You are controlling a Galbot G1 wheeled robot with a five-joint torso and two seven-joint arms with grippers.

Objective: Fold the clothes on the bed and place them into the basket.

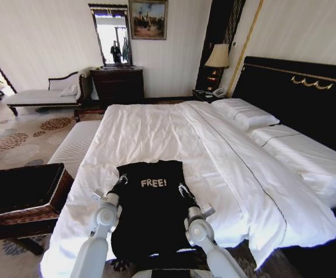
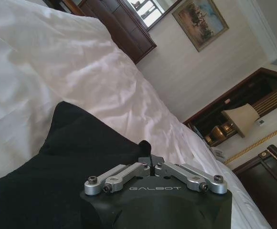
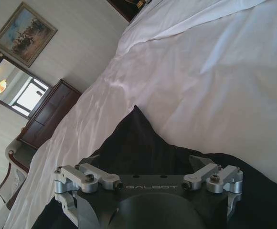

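The clothes are one black T-shirt (image 1: pixel 153 214) with white "FREE!" lettering, lying flat at the near end of the bed (image 1: pixel 156 133), its hem toward the bed's near edge. My left gripper (image 1: pixel 120 182) is at the shirt's left sleeve. In the left wrist view the left gripper (image 2: pixel 149 153) is shut, with black cloth (image 2: pixel 67 157) pinched at the tips. My right gripper (image 1: pixel 184 190) is at the right sleeve. In the right wrist view the right gripper (image 3: pixel 145 161) stands open just over the black cloth (image 3: pixel 133 138). The dark woven basket (image 1: pixel 23 194) stands on a dark wooden bench left of the bed.
A cream striped bench (image 1: pixel 72 147) runs along the bed's left side beyond the basket. White pillows (image 1: pixel 246 116) and the black headboard (image 1: pixel 295 95) are at the right. A chaise (image 1: pixel 40 95), a dark dresser (image 1: pixel 119 84) and a lamp (image 1: pixel 218 58) line the far wall.
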